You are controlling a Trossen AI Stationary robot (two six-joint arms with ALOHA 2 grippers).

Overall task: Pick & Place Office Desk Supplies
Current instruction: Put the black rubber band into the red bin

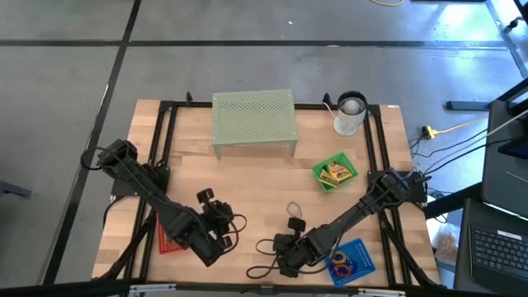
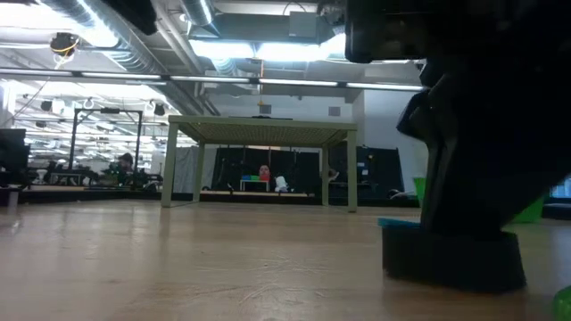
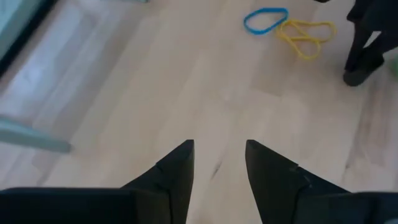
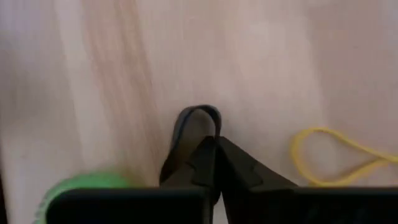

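Observation:
My right gripper point(image 4: 216, 144) is down at the table near its middle front point(image 1: 295, 224), shut on a dark bluish rubber band point(image 4: 199, 115). A yellow rubber band point(image 4: 339, 158) lies flat on the wood close beside it. In the left wrist view a blue rubber band point(image 3: 265, 20) lies touching the yellow one point(image 3: 306, 36), with a right finger point(image 3: 364, 56) standing just past them. My left gripper point(image 3: 219, 163) hangs open over bare wood left of the bands point(image 1: 224, 219), holding nothing. My right gripper pinches the dark bluish band between its two fingertips, at one end of its loop point(image 4: 186, 134). The fingers come down steeply from above. The free end of the loop point(image 4: 202, 110) sticks out past the tips and lies on the table.
A pale green mesh riser point(image 1: 253, 122) and a cup point(image 1: 350, 114) stand at the back. A green tray point(image 1: 334, 173) holds yellow items, and a blue tray point(image 1: 353, 262) holds rings at the front right. A red tray point(image 1: 167, 241) lies under the left arm. Something green and rounded point(image 4: 81, 185) lies by my right gripper.

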